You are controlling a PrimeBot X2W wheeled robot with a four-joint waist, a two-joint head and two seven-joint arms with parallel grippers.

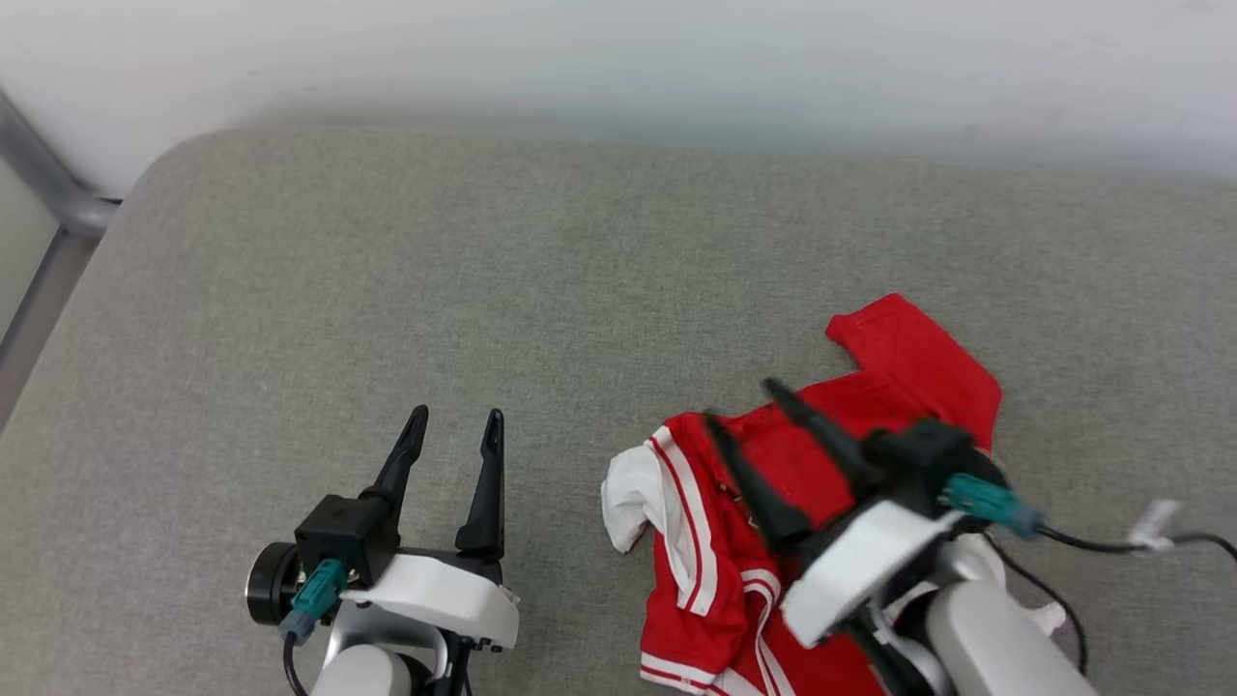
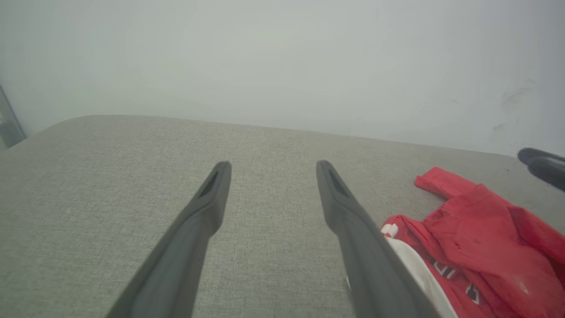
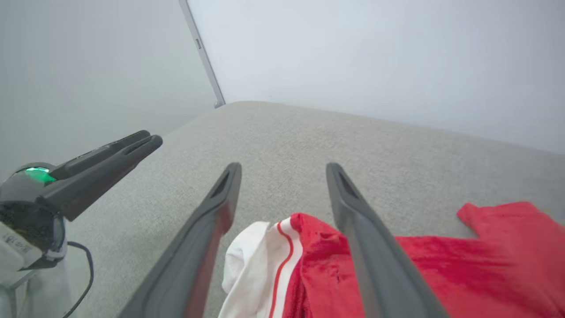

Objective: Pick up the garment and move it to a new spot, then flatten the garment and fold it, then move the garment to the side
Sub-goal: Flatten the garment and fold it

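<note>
- The right gripper [image 1: 741, 404] is seen with its two dark fingers spread wide. Nothing is clasped between them.
- One garment [image 1: 918, 362], a red jersey T-shirt, is found crumpled directly beneath these fingers; whether it is touched by them cannot be told.
- One white sleeve [image 1: 633, 493] with red stripes is bunched just to the gripper's left, and a red flap is spread beyond its fingertips to the right.
- The left gripper [image 1: 456, 416], well apart to the left, is likewise held wide open and empty, with two fingers over bare fabric.
- Everything is borne by one grey fabric-covered table top, which is bounded beyond by a pale wall [image 1: 618, 58].
</note>
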